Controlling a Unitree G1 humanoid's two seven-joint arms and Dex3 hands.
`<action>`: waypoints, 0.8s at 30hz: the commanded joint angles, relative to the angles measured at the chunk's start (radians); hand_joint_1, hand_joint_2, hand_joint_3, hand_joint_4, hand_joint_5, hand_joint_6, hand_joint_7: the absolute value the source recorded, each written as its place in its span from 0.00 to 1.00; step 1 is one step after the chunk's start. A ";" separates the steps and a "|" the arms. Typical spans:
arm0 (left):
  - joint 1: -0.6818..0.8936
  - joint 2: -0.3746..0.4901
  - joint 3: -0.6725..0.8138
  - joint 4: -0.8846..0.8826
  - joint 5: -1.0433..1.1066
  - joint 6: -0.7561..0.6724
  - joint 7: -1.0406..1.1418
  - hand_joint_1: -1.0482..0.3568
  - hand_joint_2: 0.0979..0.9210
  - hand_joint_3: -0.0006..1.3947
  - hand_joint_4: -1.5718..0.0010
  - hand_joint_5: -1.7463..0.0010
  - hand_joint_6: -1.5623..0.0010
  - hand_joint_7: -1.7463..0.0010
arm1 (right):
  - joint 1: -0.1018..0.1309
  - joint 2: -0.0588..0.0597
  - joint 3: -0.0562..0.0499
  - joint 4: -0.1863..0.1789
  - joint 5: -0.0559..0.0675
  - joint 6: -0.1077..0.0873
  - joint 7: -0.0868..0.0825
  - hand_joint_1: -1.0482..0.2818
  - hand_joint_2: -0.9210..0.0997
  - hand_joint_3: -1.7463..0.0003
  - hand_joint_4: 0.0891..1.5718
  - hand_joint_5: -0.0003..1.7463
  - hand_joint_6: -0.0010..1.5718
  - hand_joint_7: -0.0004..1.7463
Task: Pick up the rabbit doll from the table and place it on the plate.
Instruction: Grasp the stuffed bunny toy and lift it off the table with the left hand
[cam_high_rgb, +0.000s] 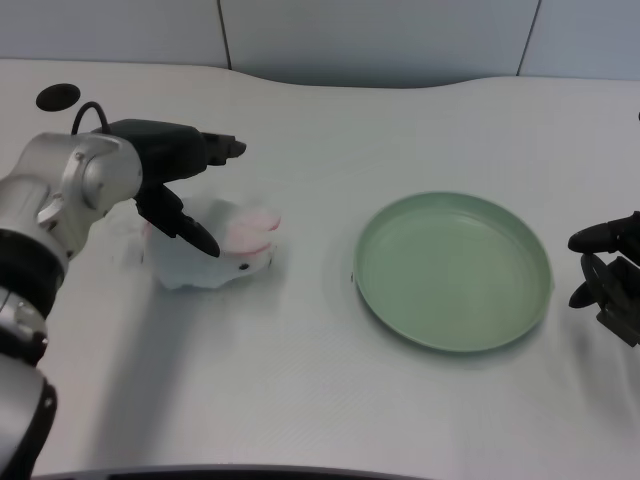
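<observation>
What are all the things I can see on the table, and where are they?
rabbit doll: one, white with pink ears, left part of the table, under the left robot hand
plate: one, pale green, right of the doll, nothing on it
table: one, white
black round spot: one, far left corner of the table
left robot hand: one, black, fingers spread over the doll
right robot hand: one, black, right edge, beside the plate

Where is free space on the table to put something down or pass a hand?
The green plate holds nothing. Bare table lies between the rabbit doll and the plate, along the near edge, and behind the plate. It is crowded at the left, where the left hand is over the doll.
</observation>
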 joint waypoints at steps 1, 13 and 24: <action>-0.087 -0.033 -0.042 0.113 0.019 0.046 -0.039 0.02 1.00 0.05 1.00 1.00 1.00 1.00 | 0.032 -0.005 0.003 -0.052 -0.009 0.007 -0.016 0.61 0.00 0.69 0.19 0.97 0.23 0.77; -0.068 -0.126 -0.180 0.262 0.100 0.153 0.085 0.04 0.93 0.01 1.00 1.00 0.98 0.99 | 0.126 0.001 0.015 -0.226 0.015 0.086 -0.019 0.61 0.00 0.67 0.17 0.97 0.20 0.79; 0.002 -0.143 -0.233 0.281 0.114 0.176 0.180 0.07 0.91 0.00 1.00 1.00 0.98 0.99 | 0.204 -0.001 0.017 -0.345 0.013 0.134 -0.029 0.59 0.00 0.66 0.17 0.96 0.21 0.80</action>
